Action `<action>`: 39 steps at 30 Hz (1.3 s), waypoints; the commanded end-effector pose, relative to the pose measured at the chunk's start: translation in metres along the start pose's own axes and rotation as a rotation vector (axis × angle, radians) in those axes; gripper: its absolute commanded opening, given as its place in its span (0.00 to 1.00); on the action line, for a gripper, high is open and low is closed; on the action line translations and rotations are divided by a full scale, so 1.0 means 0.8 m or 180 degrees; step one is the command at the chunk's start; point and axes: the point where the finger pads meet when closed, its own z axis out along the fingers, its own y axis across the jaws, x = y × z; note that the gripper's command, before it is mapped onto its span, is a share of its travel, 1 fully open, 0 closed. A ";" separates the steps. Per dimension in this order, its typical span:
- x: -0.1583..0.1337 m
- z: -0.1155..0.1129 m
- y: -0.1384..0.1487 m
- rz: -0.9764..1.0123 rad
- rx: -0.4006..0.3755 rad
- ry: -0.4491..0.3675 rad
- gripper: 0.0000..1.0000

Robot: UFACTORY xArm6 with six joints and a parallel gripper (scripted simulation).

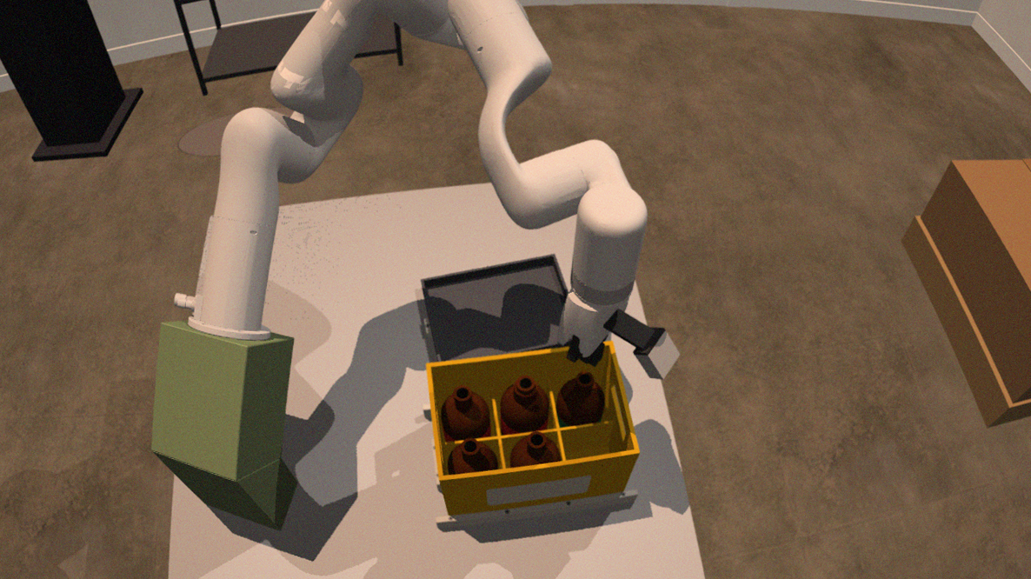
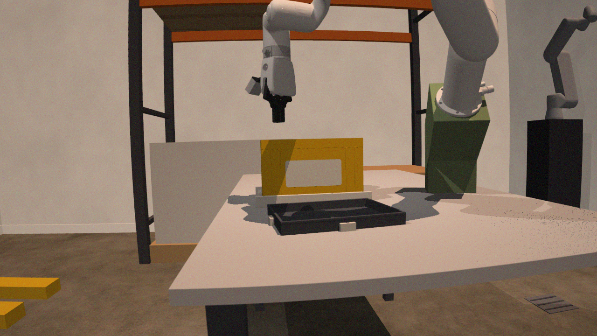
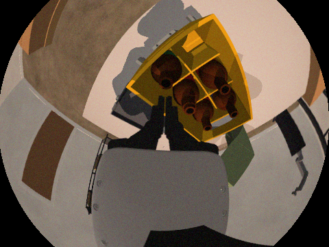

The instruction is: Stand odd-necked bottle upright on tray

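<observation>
Gripper (image 2: 278, 116) is hanging w/ fingers pressed together, nothing btwn them, pointing straight down. It's hovering above the bottle in the yellow crate (image 1: 536, 487) by the wall nearest the tray, in the corner cell on the side away from the arm's base. Wrist cam is showing both black fingers meeting at the tips.

Directly below the tips: the nearest brown bottle (image 1: 579, 397), standing in that corner cell. Next along the same row, moving toward the base side: a second bottle (image 1: 524, 402), then a third (image 1: 464, 413). Row beyond, farther from the tool: two more bottles (image 1: 535, 449) & (image 1: 471, 456); the cell behind the nearest bottle is holding none. All 5 are sitting upright in the crate, mouths up. Which neck differs – can't tell from these views.

On the other side of the tool from the bottles: dark tray (image 1: 431, 286), lying flat on the table (image 1: 333, 264), one edge just beside the crate wall, no bottle in it. Crate is sitting level on a pale base strip (image 2: 313, 198).

Farther out: white arm (image 1: 510, 132) is arching back to a green pedestal (image 1: 214, 407) at the table edge. Beyond the table: shelf rack (image 2: 134, 125) & brown boxes (image 1: 1003, 270) on the floor.
</observation>
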 end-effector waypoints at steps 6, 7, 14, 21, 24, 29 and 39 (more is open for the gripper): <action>0.001 -0.002 -0.001 -0.0003 0.0002 0.0011 0.00; 0.001 -0.002 -0.001 -0.0003 0.0002 0.0011 0.00; -0.004 -0.004 0.042 0.0001 -0.0011 0.0024 0.00; -0.024 -0.006 0.118 0.0006 -0.0024 0.0033 0.00; -0.033 -0.006 0.139 0.0006 -0.0024 0.0032 0.00; -0.058 -0.004 0.191 0.0003 -0.0015 0.0023 0.00; -0.082 -0.001 0.227 -0.0004 0.0002 0.0010 0.65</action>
